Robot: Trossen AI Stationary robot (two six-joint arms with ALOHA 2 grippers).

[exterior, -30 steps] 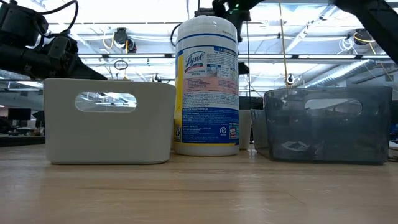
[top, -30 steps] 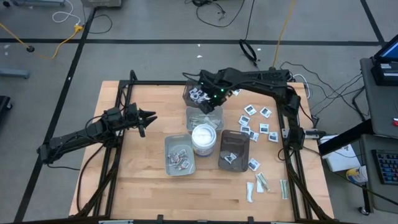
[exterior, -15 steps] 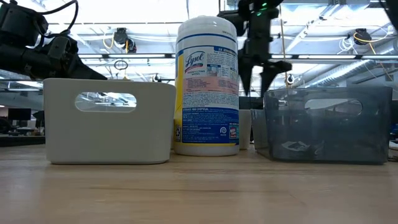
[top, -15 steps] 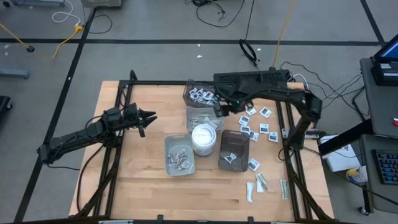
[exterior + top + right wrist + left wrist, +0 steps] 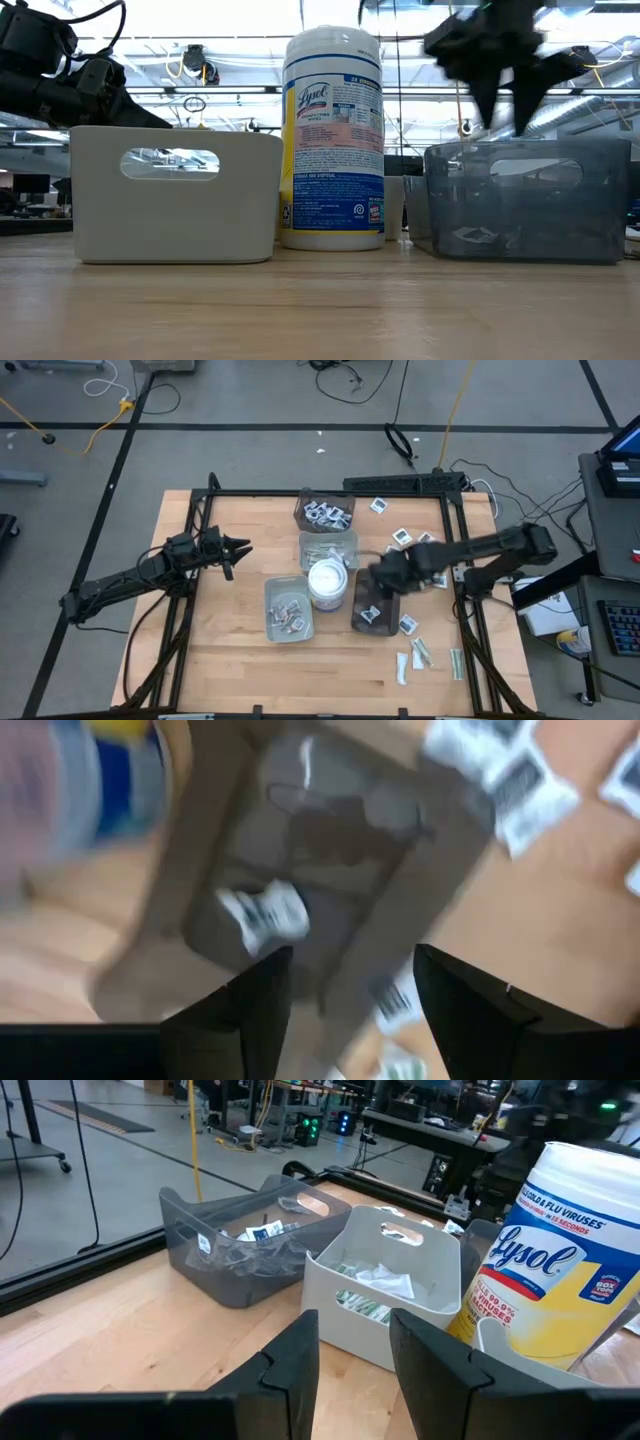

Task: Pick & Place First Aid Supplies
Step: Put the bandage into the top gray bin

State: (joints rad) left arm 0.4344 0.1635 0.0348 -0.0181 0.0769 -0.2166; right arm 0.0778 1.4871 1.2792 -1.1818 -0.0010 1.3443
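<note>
High view shows the right pincer [image 5: 385, 573], open and empty, above the dark tray [image 5: 376, 603] at 3 o'clock of the white tub [image 5: 329, 582], so I judge it next must reach the loose packets [image 5: 425, 567] on the bench [image 5: 230, 630], while the left pincer [image 5: 232, 550] waits half-open.
</note>
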